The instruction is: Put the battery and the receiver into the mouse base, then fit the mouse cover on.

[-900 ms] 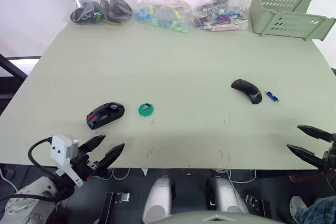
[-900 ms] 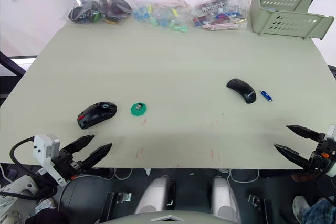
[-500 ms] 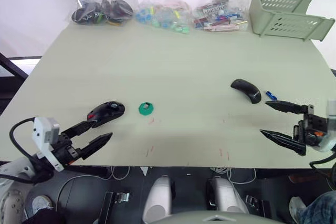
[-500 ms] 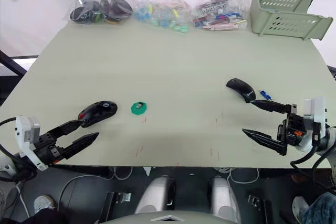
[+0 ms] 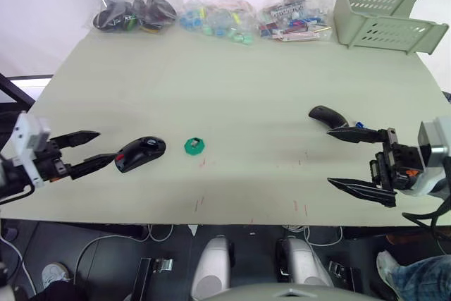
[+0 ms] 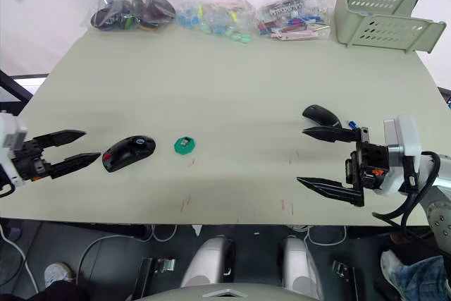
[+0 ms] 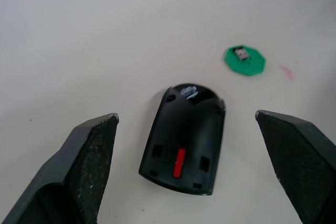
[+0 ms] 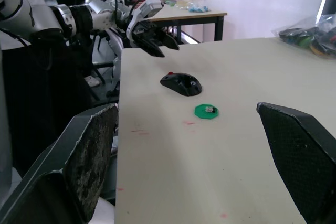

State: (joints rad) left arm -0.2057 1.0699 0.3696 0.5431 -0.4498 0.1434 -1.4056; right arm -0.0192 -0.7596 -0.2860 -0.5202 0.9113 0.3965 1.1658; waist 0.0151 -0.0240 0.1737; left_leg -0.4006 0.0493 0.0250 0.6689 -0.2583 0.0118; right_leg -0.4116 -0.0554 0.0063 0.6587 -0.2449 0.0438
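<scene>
Left tool gapes wide just beside the mouse base — right tool spread wide near the mouse cover and battery.

Lighting was bright and even — soft shadows lay on the surface; the near wrist-view fingers appeared blurred.

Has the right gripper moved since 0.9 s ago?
Yes. The right gripper has come up from the table's near edge and now hangs open beside the mouse cover and battery.
</scene>
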